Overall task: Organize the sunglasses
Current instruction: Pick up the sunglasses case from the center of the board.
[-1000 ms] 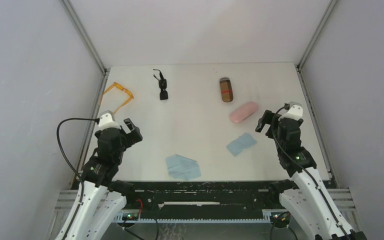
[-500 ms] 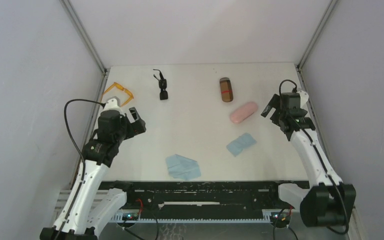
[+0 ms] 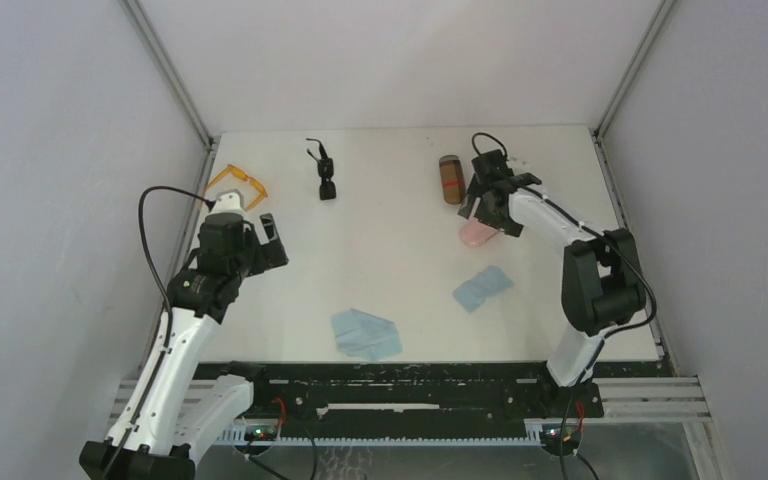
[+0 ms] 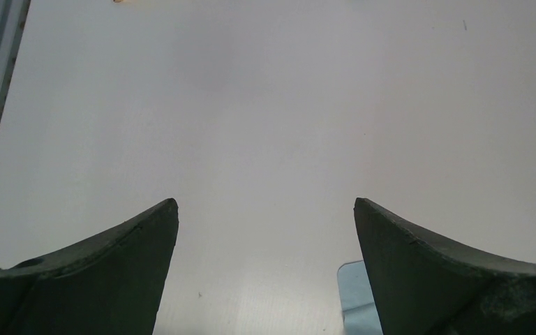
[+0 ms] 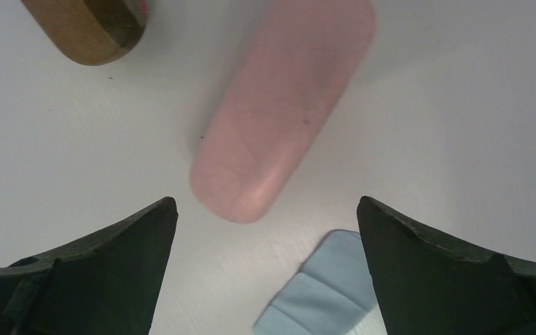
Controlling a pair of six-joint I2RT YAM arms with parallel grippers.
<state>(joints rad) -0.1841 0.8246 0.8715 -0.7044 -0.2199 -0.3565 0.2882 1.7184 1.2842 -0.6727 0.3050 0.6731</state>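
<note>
The orange-framed sunglasses (image 3: 237, 183) lie at the far left of the white table (image 3: 390, 270). The small black sunglasses (image 3: 324, 176) lie folded to their right, near the back. My left gripper (image 3: 274, 240) is open and empty, a short way in front of the orange pair; its wrist view (image 4: 265, 204) shows bare table between the fingers. My right gripper (image 3: 487, 213) is open and empty, hovering over the pink case (image 3: 473, 236). In the right wrist view (image 5: 266, 204) the near end of the pink case (image 5: 283, 112) lies between the spread fingers. The right wrist view shows no sunglasses, the left only a bit of the orange pair at its top edge.
A brown case (image 3: 451, 179) lies just behind the pink one, seen also in the right wrist view (image 5: 87, 28). One light-blue cloth (image 3: 482, 288) lies in front of the pink case, another (image 3: 367, 334) near the front middle. Grey walls and metal rails bound the table.
My right arm has swung from the table's right edge leftward to above the pink case. My left gripper has shifted slightly farther back, still open.
</note>
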